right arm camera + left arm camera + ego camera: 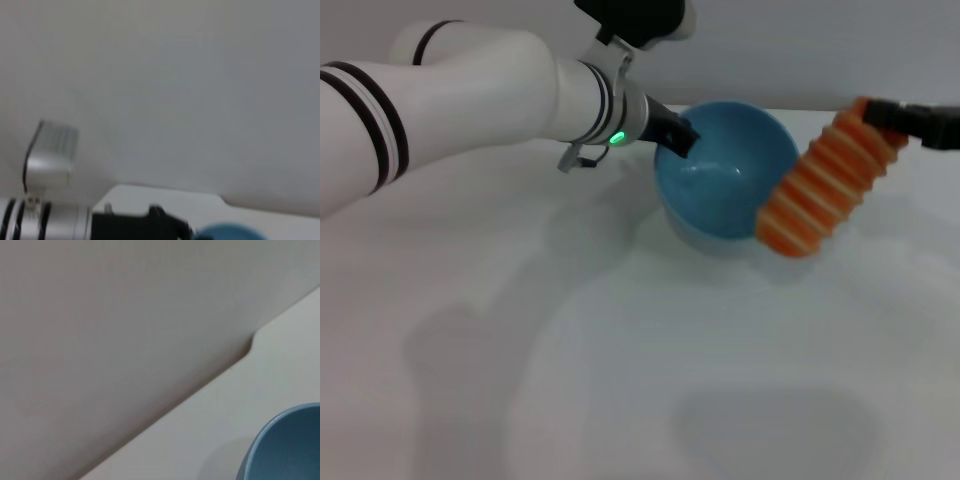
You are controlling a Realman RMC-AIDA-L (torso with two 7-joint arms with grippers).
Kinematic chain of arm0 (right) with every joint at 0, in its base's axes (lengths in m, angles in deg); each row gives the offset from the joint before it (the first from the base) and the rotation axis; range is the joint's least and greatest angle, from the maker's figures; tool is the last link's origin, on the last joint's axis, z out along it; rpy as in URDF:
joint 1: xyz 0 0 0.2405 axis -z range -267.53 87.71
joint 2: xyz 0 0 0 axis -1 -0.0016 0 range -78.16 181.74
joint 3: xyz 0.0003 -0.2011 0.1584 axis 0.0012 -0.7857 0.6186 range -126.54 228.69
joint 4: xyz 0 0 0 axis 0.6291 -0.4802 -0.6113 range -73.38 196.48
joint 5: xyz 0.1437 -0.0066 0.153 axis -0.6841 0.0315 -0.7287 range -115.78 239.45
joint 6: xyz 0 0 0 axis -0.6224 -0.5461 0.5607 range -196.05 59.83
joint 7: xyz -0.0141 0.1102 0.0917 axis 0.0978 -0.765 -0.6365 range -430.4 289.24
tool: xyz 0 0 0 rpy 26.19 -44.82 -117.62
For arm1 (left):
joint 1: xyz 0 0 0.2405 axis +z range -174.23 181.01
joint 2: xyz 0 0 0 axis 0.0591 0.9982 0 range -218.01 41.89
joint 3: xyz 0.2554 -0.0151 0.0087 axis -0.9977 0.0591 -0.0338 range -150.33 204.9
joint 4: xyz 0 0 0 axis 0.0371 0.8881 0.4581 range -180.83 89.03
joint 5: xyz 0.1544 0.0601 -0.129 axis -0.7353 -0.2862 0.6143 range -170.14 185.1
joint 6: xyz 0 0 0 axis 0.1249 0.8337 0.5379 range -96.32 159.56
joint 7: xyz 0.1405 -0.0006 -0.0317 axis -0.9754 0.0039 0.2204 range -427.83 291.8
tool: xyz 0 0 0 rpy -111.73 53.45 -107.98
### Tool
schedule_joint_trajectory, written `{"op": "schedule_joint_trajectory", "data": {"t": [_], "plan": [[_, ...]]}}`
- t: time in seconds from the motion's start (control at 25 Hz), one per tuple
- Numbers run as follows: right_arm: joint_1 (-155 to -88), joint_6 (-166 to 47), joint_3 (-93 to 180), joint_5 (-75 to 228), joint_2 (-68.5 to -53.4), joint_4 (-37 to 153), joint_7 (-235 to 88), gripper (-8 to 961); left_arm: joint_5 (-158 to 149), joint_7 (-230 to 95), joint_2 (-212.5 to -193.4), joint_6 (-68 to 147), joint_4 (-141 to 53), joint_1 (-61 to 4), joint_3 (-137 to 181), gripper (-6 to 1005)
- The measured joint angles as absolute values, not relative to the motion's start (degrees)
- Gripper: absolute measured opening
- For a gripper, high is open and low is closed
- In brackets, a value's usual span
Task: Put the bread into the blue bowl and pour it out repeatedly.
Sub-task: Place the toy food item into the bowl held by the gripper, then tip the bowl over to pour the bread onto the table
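Blue bowl (pixel 725 170), tilted and empty, is clamped at its left rim by the left gripper (pixel 672 133) above the white table (pixel 620 380); beside its right rim, the right gripper (pixel 890 115) pinches the bread (pixel 825 185), hanging clear.

Blue bowl (pixel 725 170): glossy, smooth, looks like hard plastic; soft highlights on inner wall, no markings. Bread (pixel 828 180): ridged toy loaf, matt foam-like or soft plastic look, orange ribs with paler grooves. Surface (pixel 620 380): white, smooth, semi-matt, faint shadows and dim reflection under bowl. Left arm shell: glossy white plastic, black bands. Left tool (pixel 677 135): matt black. Right tool (pixel 895 118): matt black. Silver block (pixel 50 155) on left arm: brushed metal look.
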State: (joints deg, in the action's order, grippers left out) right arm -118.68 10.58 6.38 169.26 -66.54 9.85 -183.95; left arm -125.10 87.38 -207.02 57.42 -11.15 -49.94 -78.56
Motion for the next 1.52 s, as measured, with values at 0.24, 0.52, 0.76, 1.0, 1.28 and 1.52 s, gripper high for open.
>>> {"op": "schedule_joint_trajectory", "data": {"t": [0.24,0.52,0.76,1.0,1.28,1.52], "plan": [[-119.4,7.6,6.5,168.3,-66.55,9.8,-183.8,103,-120.5,87.4,-206.90,58.1,-9.8,-50.0,-82.6,-1],[-121.9,3.9,6.1,168.3,-66.49,16.7,-183.5,99,-118.9,87.4,-207.03,58.4,-8.7,-50.0,-84.4,-1],[-122.8,1.8,6.1,168.3,-66.50,19.9,-183.4,95,-117.8,87.2,-207.05,57.9,-8.6,-50.0,-84.7,-2],[-122.5,1.3,6.0,168.2,-66.50,20.5,-182.5,159,-117.7,87.3,-206.99,57.3,-8.5,-50.0,-84.5,-1],[-120.2,1.2,6.9,163.5,-66.57,20.3,-176.8,405,-117.6,87.4,-206.96,56.7,-8.7,-49.6,-84.5,-2],[-113.9,1.1,9.7,149.1,-66.39,20.1,-161.3,491,-117.6,87.1,-206.78,55.6,-9.2,-49.2,-84.4,-2]]}}
